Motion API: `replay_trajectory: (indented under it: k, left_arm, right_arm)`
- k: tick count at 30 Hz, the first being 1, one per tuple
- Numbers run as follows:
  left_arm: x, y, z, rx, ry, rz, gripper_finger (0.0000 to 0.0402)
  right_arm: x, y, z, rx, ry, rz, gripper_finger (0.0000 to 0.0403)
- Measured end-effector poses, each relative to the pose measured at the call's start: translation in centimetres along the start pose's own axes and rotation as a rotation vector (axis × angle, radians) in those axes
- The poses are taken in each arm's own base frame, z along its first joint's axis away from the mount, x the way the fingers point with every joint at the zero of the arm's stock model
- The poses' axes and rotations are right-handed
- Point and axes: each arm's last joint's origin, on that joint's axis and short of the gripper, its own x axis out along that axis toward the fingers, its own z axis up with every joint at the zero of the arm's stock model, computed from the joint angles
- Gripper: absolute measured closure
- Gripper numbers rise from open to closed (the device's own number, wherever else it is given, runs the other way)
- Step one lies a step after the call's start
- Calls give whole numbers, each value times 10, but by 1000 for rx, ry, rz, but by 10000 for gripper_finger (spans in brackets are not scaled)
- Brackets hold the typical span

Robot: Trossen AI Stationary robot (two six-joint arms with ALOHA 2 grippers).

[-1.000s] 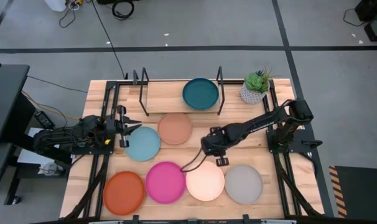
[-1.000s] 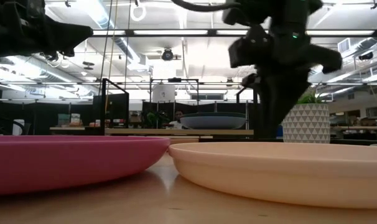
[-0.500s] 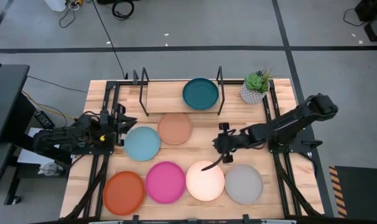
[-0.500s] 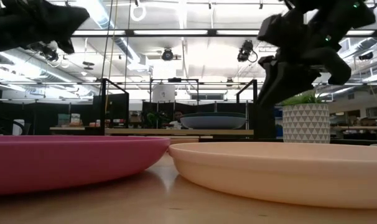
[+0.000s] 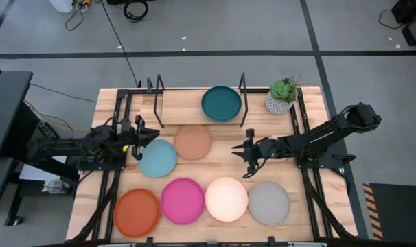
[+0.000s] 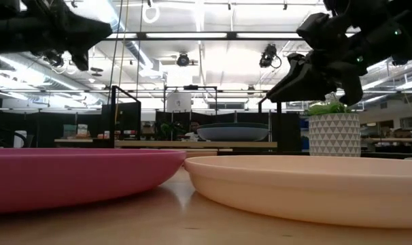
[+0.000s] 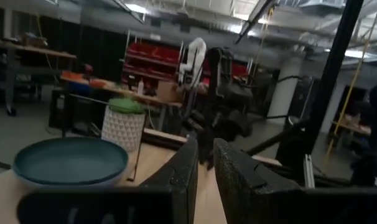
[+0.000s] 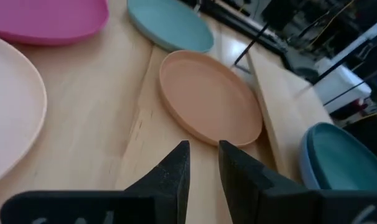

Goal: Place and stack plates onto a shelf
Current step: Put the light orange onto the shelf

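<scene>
Seven plates show in the high view. The dark teal plate sits on the right half of the shelf; in the right wrist view a blue rim shows under it. On the table lie the peach plate, light blue plate, orange plate, magenta plate, cream-white plate and grey plate. My right gripper hovers slightly open, level, right of the peach plate. My left gripper hovers slightly open above the light blue plate's far left rim.
A small potted plant stands right of the shelf's right wire upright. The shelf's left half is bare wood. Black arm frames run along both table sides. Bare tabletop lies between the peach plate and my right gripper.
My right gripper has risen from just above the cream-white plate and tipped from pointing down to pointing level toward the table's left, while its arm has drawn back toward the right edge. My left gripper has shifted slightly toward the right. No plate has moved.
</scene>
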Motion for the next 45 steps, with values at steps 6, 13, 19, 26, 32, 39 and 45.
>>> replay_trajectory:
  k: [6,13,19,26,32,39,45]
  left_arm:
    - [22,-10,14,87,92,-20,342]
    - [53,-11,15,191,226,98,342]
    - [88,-13,11,245,439,180,342]
    - [131,-26,5,334,683,200,341]
    - [160,-32,-2,416,862,318,295]
    - [191,-40,-23,408,1036,262,209]
    - [205,-58,-56,431,1170,132,209]
  right_arm:
    - [-5,-11,-8,8,-69,-73,312]
    - [-3,-17,-14,75,-27,-122,313]
    - [-5,-12,-30,112,55,-97,313]
    - [-12,-10,-45,71,12,-171,313]
    - [-14,-9,-47,77,-22,-162,314]
    - [-14,-7,-50,114,-5,-121,314]
    - [-14,-6,-51,132,8,-115,314]
